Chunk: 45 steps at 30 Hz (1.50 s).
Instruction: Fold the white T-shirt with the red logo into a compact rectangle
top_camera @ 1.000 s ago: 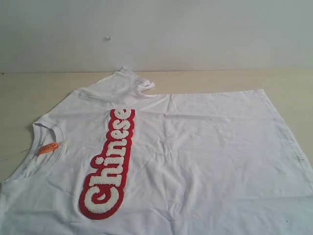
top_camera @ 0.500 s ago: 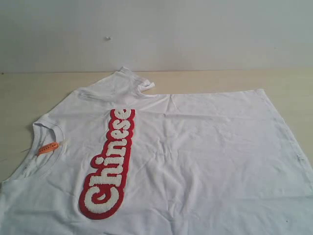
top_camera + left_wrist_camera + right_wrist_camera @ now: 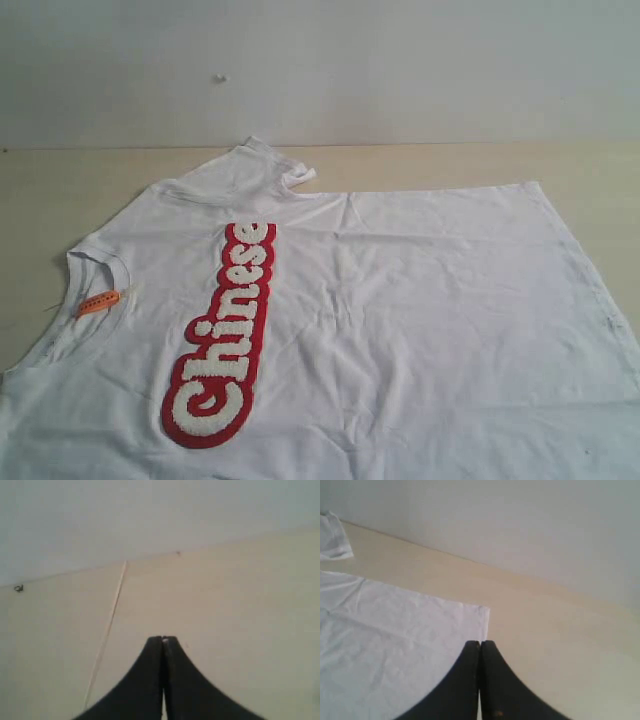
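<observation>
Both my grippers are closed and empty: left gripper (image 3: pixel 163 639) faces only bare bench (image 3: pixel 240 610), right gripper (image 3: pixel 480 642) sits near the far right hem corner of the T-shirt (image 3: pixel 420 320). The shirt lies spread face up, collar left, logo (image 3: pixel 222 335) left of centre. Risks: the far sleeve (image 3: pixel 262 165) is bunched (folding over it traps a lump), and going down with jaws closed would just shove and wrinkle the cloth.
</observation>
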Available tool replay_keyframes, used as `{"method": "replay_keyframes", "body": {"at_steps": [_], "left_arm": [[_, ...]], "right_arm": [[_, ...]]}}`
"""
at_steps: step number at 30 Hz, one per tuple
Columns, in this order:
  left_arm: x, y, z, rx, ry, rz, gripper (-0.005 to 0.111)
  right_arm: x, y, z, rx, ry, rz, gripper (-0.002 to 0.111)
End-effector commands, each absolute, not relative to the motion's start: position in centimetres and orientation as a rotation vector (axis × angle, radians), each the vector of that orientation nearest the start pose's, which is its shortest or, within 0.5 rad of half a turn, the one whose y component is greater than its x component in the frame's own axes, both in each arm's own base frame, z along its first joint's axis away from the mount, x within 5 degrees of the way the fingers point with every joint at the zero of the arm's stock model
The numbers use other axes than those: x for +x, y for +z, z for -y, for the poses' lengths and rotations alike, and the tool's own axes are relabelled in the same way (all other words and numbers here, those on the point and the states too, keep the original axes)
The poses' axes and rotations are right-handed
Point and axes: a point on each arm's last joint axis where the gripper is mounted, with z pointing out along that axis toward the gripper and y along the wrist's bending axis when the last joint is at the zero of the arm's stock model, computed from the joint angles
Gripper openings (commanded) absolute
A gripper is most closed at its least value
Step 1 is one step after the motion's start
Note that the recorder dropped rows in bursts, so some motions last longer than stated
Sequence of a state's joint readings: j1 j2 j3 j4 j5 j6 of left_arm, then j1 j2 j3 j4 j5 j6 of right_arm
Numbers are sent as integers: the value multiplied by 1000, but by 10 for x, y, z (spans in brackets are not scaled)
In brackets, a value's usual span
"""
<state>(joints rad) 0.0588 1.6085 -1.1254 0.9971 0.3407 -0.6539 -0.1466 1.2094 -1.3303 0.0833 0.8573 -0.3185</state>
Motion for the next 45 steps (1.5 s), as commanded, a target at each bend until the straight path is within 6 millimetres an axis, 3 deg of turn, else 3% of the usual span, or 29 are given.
{"method": "replay_keyframes", "body": {"at_steps": [1,3,4,7,10,11,14,15,16,17,18,19,21,22,24,29,31,34,38,45], "left_arm": [[382,261,-13,624,68,-2523,0],[381,268,9,947,-247,-2506,0],[379,273,17,1118,-306,-2465,0],[371,279,34,1474,-135,-2436,0],[362,272,48,1746,8,-2401,0],[357,264,59,1862,-15,-2347,1],[347,242,66,2012,-31,-2285,16],[347,234,66,2024,-1,-2255,29],[346,223,65,2029,21,-2234,57],[344,216,64,2027,37,-2230,71],[344,210,63,2016,68,-2220,88],[345,207,63,1989,86,-2217,93],[346,204,63,1958,105,-2215,97],[346,203,63,1955,109,-2213,98],[345,199,63,1960,121,-2194,98],[341,179,61,2208,129,-1998,98],[347,174,61,2247,219,-1862,97],[347,170,61,2216,231,-1873,95],[345,170,61,2188,205,-1925,94],[337,160,48,2293,100,-2019,94]], "right_arm": [[281,388,38,-160,-142,-2331,3],[289,377,38,-246,-155,-2372,3],[293,371,37,-296,-134,-2401,3],[302,353,30,-485,-46,-2463,3],[307,340,22,-724,59,-2450,5],[307,335,19,-909,68,-2425,8],[300,329,26,-1113,-14,-2474,10],[296,327,29,-1202,-59,-2485,10],[290,321,31,-1246,-102,-2490,13],[287,315,33,-1300,-140,-2480,19],[281,300,34,-1428,-158,-2464,34],[278,288,35,-1497,-170,-2459,45],[276,274,39,-1529,-243,-2452,69],[277,261,42,-1518,-320,-2432,87],[277,248,42,-1479,-366,-2398,100],[267,238,40,-1700,-299,-2364,100],[273,233,42,-1626,-313,-2394,98],[281,230,43,-1505,-349,-2406,85],[285,225,44,-1504,-351,-2405,69],[295,218,45,-1445,-267,-2515,67]]}}
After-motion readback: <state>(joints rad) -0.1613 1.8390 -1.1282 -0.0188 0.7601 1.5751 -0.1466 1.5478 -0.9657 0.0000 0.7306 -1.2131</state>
